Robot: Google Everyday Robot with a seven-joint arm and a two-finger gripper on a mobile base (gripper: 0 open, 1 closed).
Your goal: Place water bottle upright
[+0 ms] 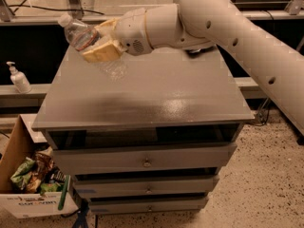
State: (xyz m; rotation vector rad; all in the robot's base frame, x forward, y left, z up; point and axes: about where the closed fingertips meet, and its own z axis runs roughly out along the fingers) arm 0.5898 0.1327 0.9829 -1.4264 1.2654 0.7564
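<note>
**Tool grips tilted bottle over the counter's rear-left corner**

The tool (98, 42) sits above the rear-left part of the counter (161, 96), its tan fingers (100, 53) closed around the middle of the water bottle (76, 31); the bottle leans, white cap up and to the left past the counter's edge, clear ribbed base down and to the right; whether the base touches the top cannot be told. The white arm (228, 30) runs in from the right and crosses the counter's back edge. The counter top is grey with a soft sheen toward the front right; three drawers (147, 161) are stacked beneath it. To the left, a small white pump dispenser (18, 78) stands upright on a low ledge (21, 93), well apart from the tool; a cardboard box (21, 204) of packets rests beside the counter's lower left corner on the speckled floor (266, 184).
</note>
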